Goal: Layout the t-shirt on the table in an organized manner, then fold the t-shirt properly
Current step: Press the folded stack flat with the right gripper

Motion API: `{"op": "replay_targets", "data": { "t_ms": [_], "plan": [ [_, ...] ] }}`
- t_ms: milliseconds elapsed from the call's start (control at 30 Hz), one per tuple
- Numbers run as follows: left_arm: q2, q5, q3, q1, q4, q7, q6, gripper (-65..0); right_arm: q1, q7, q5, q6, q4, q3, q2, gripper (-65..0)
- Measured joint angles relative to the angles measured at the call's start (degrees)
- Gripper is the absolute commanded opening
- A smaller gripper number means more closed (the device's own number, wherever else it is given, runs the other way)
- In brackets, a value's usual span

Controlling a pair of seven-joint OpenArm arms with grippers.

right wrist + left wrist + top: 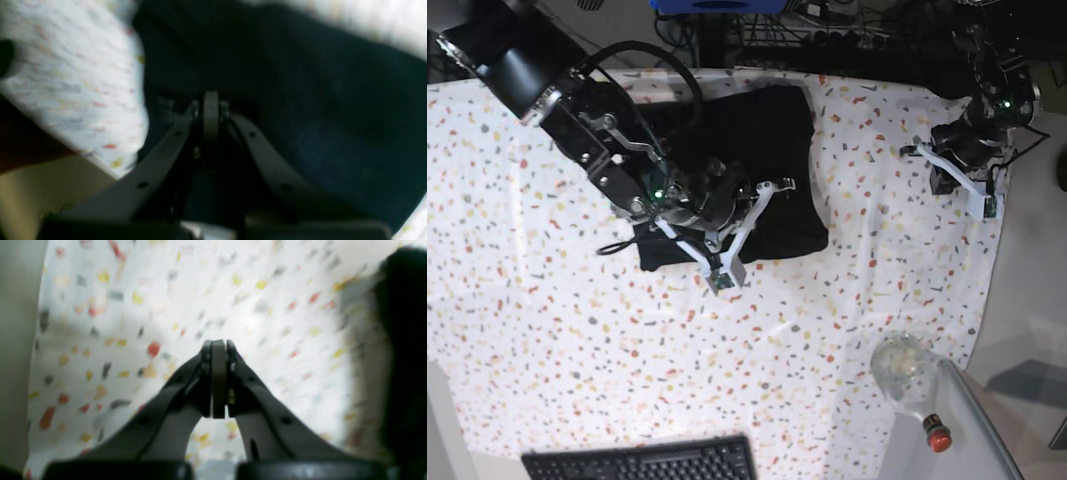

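t-shirt point(747, 170) spread broad and uneven on table point(547, 330) | right gripper point(727, 272) closed, empty, over its near edge | left gripper point(987, 205) closed, empty, well off | folding still to be done

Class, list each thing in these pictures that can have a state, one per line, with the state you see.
t-shirt: spread broad and uneven on the table.
right claw: shut, empty, over the t-shirt's near edge.
left claw: shut, empty, above bare tablecloth at the table's right side.
bottle: lying on its side at the table's corner, red cap on.
keyboard: flat at the near edge, untouched.
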Motion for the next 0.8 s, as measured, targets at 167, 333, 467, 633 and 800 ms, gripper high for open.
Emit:
{"op": "replay_targets", "data": {
  "t_ms": [167,333,467,633,800],
  "plan": [
    [1.29,-7.65,6.12,0.76,2.99,-0.04,-0.72,-44.6,-4.35,-0.35,0.33,-0.07,7.15,5.46,4.28,-65.0],
    [1.20,-13.86,8.13,1.40,0.57,0.00,0.04,0.0,-10.60,-0.39,-0.57,-0.26,7.58,17.18,4.98,-65.0],
    [1.99,-15.98,11.82,0.46,-3.50,0.11,-0.55,0.0,-12.28,-0.57,-0.33,-0.24,9.57,19.06,8.09,-65.0],
    [1.73,-15.98,16.28,-2.99,-8.33,-0.28,-0.33,0.0,-12.46,-0.39,-0.26,-0.24,10.19,19.50,9.55,-65.0],
    [1.97,-15.58,20.65,-6.75,-14.51,-0.31,-0.33,0.0,-13.09,-0.02,-0.44,-0.24,10.25,19.50,10.05,-65.0]
  ]
}}
